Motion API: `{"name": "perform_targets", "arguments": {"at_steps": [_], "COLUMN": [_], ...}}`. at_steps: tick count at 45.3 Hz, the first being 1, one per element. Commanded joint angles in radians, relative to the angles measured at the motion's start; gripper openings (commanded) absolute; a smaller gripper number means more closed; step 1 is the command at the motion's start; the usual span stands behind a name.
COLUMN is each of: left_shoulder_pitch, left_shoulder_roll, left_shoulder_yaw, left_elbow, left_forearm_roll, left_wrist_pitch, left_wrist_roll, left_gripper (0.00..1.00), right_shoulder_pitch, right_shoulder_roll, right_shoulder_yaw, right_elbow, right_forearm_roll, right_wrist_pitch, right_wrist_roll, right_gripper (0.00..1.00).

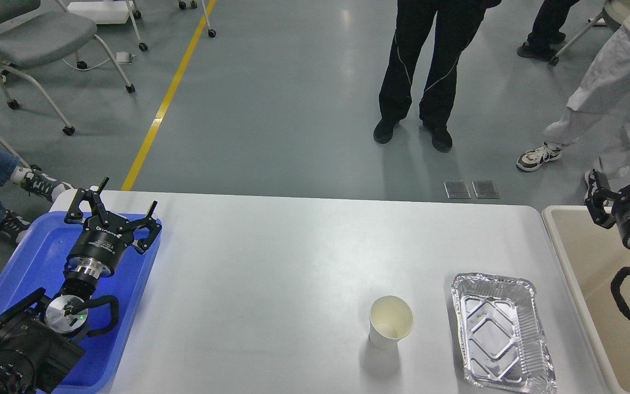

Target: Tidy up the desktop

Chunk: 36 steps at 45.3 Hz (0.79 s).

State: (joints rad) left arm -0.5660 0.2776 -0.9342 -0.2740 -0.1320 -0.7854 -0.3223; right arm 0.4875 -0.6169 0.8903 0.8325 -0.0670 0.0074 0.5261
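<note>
The white desktop (pixel 271 284) fills the lower half of the head view. A white paper cup (pixel 390 322) stands upright on it right of centre, empty. An empty foil tray (pixel 502 331) lies just right of the cup. My left gripper (pixel 123 202) is open and empty above the blue tray (pixel 30 257) at the desktop's left end. My right gripper (pixel 625 171) is open and empty over the back corner of the beige tub (pixel 594 273) at the right end, well away from the cup and foil tray.
People stand on the grey floor beyond the table: black trousers (pixel 419 65) behind the middle, white trousers (pixel 605 93) at the back right. A grey wheeled chair (pixel 25 38) is at the back left. Someone's feet (pixel 36 183) show near the table's left corner.
</note>
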Motion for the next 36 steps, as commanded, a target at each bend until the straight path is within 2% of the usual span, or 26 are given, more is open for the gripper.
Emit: {"name": "perform_targets", "arguments": {"at_steps": [1,10,15,21,28,36], "left_shoulder_pitch": [0.000,0.000,0.000,0.000,0.000,0.000], "left_shoulder_roll": [0.000,0.000,0.000,0.000,0.000,0.000], "left_shoulder_yaw": [0.000,0.000,0.000,0.000,0.000,0.000], "left_elbow": [-0.001,0.001,0.001,0.001,0.001,0.001], "left_forearm_roll": [0.000,0.000,0.000,0.000,0.000,0.000], "left_wrist_pitch": [0.000,0.000,0.000,0.000,0.000,0.000], "left_wrist_roll": [0.000,0.000,0.000,0.000,0.000,0.000], "left_gripper": [1.00,1.00,1.00,1.00,1.00,1.00], "right_shoulder_pitch": [0.048,0.192,0.305,0.514,0.784,1.077], "right_shoulder_roll": [-0.064,-0.121,-0.156,-0.176,-0.176,-0.139], "right_shoulder_yaw": [-0.112,-0.394,-0.611,-0.966,-1.373,-1.671], "right_elbow": [0.033,0.036,0.053,0.094,0.175,0.312], "right_forearm_roll": [-0.013,-0.089,-0.128,-0.152,-0.154,-0.249], "right_wrist_pitch": [-0.026,-0.086,-0.090,-0.089,-0.070,-0.011], "right_wrist_roll": [-0.001,-0.009,-0.015,-0.037,-0.041,-0.044], "right_gripper": [1.00,1.00,1.00,1.00,1.00,1.00]}}
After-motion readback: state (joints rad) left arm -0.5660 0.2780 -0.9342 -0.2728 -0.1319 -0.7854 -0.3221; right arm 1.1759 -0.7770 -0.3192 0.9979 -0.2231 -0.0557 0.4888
